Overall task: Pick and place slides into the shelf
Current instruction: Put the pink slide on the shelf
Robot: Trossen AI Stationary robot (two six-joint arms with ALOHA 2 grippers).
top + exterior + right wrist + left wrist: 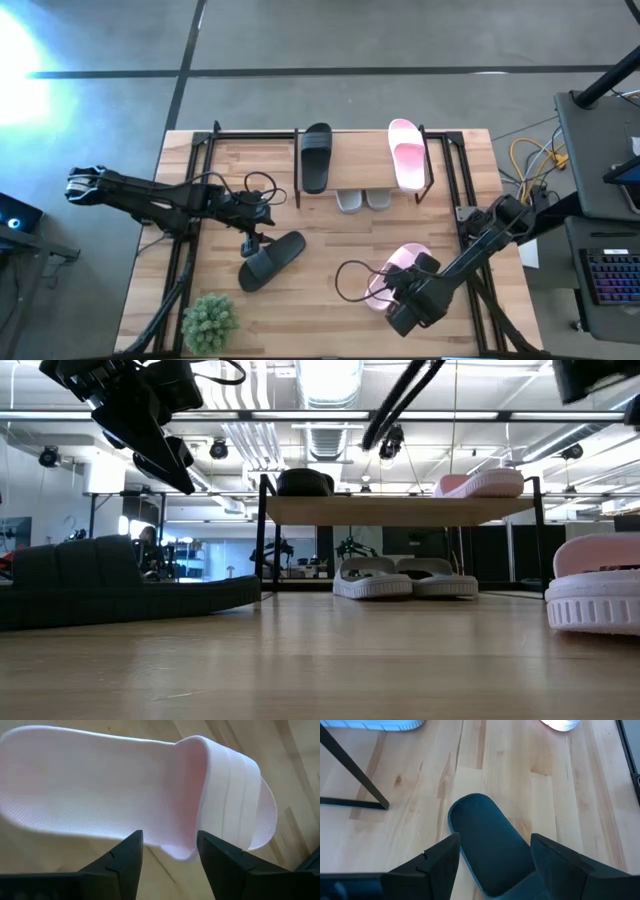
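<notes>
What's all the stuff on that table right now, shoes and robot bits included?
Black slides: two; one on the shelf top, one loose on the table.
Pink slides: two; one on the shelf top, one on the table by the right arm.
Grey slides: two, side by side on the lower tier.
Shelf: one, light wood top, black legs, at the table's far edge.
Plant: one, green, near-left corner.
Table: one, light wood.
Left gripper: one, dark, jaws open above the loose black slide.
Right gripper: one, dark, jaws open at the loose pink slide.
</notes>
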